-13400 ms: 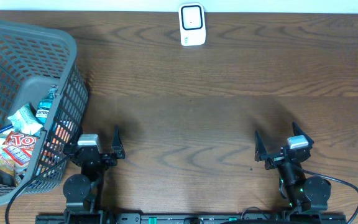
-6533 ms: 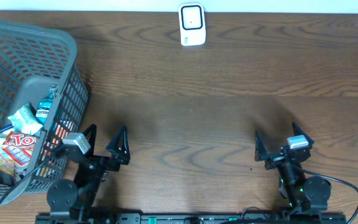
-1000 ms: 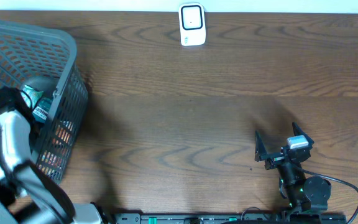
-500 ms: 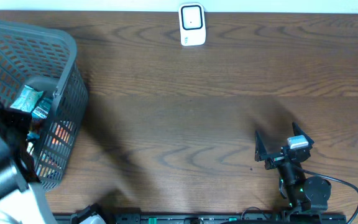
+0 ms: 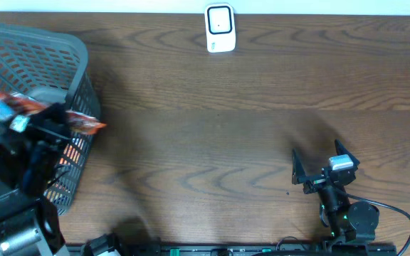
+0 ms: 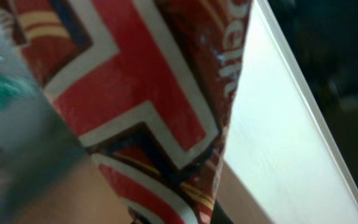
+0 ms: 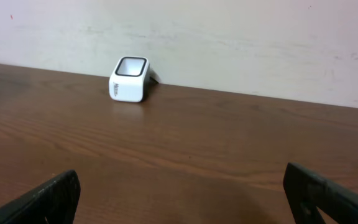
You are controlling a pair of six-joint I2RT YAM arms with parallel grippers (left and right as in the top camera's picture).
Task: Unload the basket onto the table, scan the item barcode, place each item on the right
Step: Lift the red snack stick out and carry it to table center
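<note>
Our left gripper point(image 5: 54, 122) is clamped tight on a red-and-white snack packet point(image 6: 135, 93), held above the near side of the grey basket point(image 5: 34, 32). Our right gripper point(image 5: 317, 162) sits wide open, holding nothing, raised above the wooden table point(image 5: 226, 107), well apart from the white barcode scanner point(image 5: 220, 28) at the far edge.

My left arm point(image 5: 9, 192) reaches up high, its black left gripper point(image 5: 52, 119) clamped on a glossy red-and-white snack wrapper point(image 6: 148, 93), while my black right gripper point(image 5: 317, 162) sits lower, jaws spread wide.
</note>
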